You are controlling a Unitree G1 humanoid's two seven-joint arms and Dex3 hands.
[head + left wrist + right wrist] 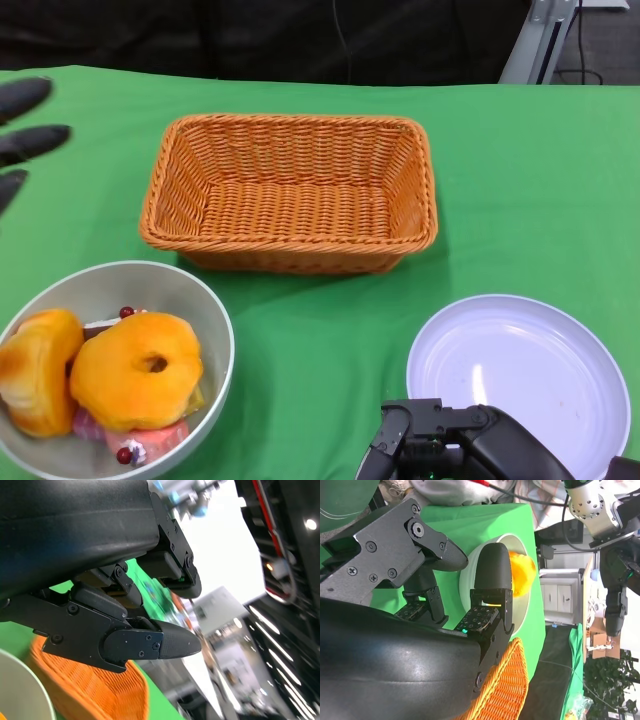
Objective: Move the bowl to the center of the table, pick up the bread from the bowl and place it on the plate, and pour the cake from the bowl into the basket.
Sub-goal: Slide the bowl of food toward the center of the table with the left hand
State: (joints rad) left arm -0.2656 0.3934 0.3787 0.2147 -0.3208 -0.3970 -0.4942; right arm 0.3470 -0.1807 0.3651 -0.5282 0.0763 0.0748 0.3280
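A pale grey bowl (215, 325) sits at the near left of the green table, holding two golden breads (135, 370) and pink-wrapped cake pieces (150, 442). An empty woven orange basket (290, 190) stands at the centre back. A white plate (520, 375) lies near right. My left hand (25, 130) hovers at the left edge beyond the bowl, fingers spread, holding nothing. My right hand (455, 445) is at the bottom edge beside the plate, empty. In the right wrist view my right hand's fingers (492, 580) are nearly shut, with the bowl (520, 610) and basket (505, 690) ahead.
The green cloth covers the whole table (520, 160). A dark backdrop and a metal stand (545, 35) lie beyond the far edge. The left wrist view shows the basket (95, 690) and the bowl's rim (22, 685) below the fingers.
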